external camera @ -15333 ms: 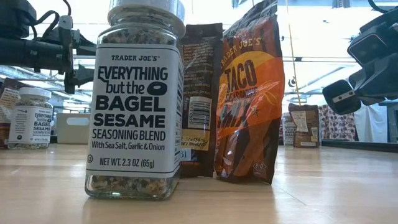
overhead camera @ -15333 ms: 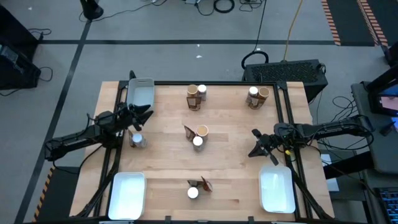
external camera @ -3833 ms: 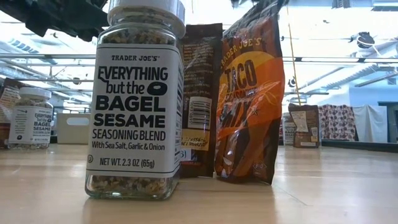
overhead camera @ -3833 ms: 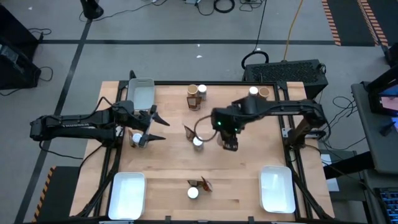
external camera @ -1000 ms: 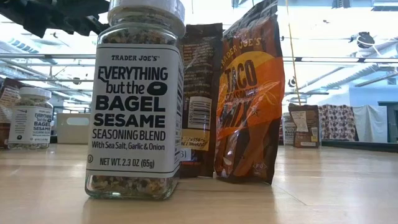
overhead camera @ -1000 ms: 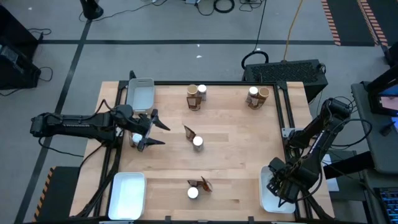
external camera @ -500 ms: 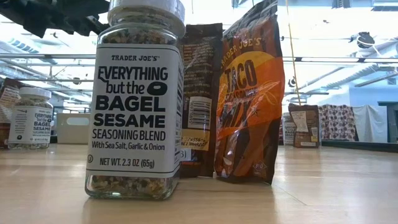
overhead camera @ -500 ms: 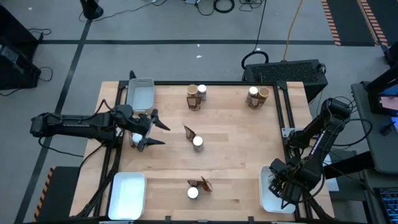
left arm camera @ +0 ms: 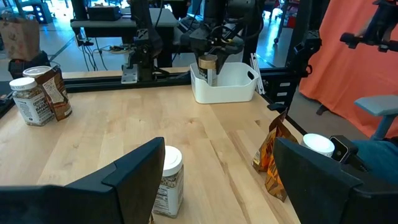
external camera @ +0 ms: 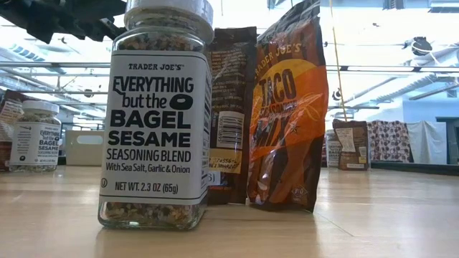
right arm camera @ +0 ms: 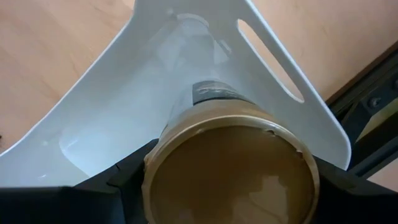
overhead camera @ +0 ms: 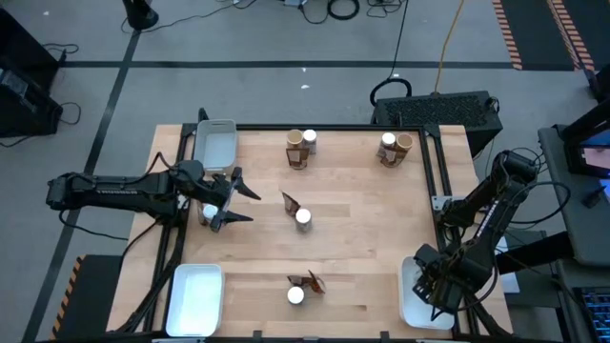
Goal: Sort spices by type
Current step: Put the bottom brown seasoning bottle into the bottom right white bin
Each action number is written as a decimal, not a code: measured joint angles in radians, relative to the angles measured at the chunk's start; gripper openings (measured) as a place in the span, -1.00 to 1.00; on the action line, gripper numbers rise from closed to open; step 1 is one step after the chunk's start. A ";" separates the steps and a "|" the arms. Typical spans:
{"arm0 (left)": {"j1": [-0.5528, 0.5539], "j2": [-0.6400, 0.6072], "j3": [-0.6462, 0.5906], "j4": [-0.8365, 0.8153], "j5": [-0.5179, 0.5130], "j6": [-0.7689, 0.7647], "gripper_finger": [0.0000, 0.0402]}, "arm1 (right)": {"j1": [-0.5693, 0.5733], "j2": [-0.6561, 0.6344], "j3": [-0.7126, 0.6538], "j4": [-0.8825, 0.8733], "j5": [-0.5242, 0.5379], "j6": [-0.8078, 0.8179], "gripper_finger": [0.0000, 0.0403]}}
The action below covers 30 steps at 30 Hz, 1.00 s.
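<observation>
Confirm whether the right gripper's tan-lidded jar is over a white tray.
Yes: the right gripper holds the tan-lidded jar above the white tray.

tan-lid jar (right arm camera: 231,167): upright, clamped in right end effector (right arm camera: 230,180), inside white tray | white-lid jar (overhead camera: 303,218) + sachet (overhead camera: 291,202): surface centre | jar (overhead camera: 295,295) + sachet (overhead camera: 314,282): near edge | jars, sachets: far edge, two clusters | white-lid jar (overhead camera: 209,211): left side, upright, below open left end effector (overhead camera: 233,195)

Both arms matte black, jointed tubular links. Left end effector (overhead camera: 232,198): two flat, tapered black fingers (left arm camera: 132,176). Right end effector (overhead camera: 437,289): same black build.
</observation>
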State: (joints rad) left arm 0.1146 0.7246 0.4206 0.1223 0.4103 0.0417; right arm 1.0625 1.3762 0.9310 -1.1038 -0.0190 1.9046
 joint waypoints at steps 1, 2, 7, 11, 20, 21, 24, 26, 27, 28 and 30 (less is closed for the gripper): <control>0.000 0.000 0.000 0.000 0.000 0.000 0.50 | -0.004 0.000 0.001 0.001 -0.008 0.003 0.33; 0.000 0.000 0.000 0.000 0.000 0.001 0.50 | -0.010 0.000 0.002 0.001 -0.017 0.003 0.33; 0.000 0.000 0.000 0.000 0.000 0.017 0.50 | -0.024 0.000 0.003 -0.005 -0.049 -0.003 0.40; 0.000 0.000 0.000 0.000 0.000 0.017 0.50 | -0.023 0.000 0.006 0.001 -0.047 -0.027 0.52; 0.000 0.000 0.000 0.000 0.000 0.017 0.50 | -0.023 0.000 0.006 0.004 -0.036 -0.068 0.59; 0.000 0.000 0.000 0.000 0.000 0.017 0.50 | -0.023 0.000 0.006 0.004 -0.036 -0.068 0.59; 0.000 0.000 0.000 0.000 0.000 0.017 0.50 | -0.023 0.000 0.006 0.005 -0.035 -0.069 0.59; 0.000 0.000 0.000 0.000 0.000 0.017 0.50 | -0.023 0.000 0.006 0.004 -0.035 -0.063 0.59; 0.000 0.000 0.000 0.000 0.000 0.017 0.50 | -0.023 0.000 0.006 0.004 -0.035 -0.061 0.59; 0.000 0.000 0.000 0.000 0.000 0.017 0.50 | -0.023 0.000 0.006 0.004 -0.035 -0.061 0.59; 0.000 0.000 0.000 0.000 0.000 0.017 0.50 | -0.023 0.000 0.006 0.001 -0.035 -0.059 0.59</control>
State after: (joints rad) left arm 0.1143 0.7246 0.4206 0.1225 0.4103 0.0589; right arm 1.0397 1.3762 0.9367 -1.1025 -0.0536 1.8456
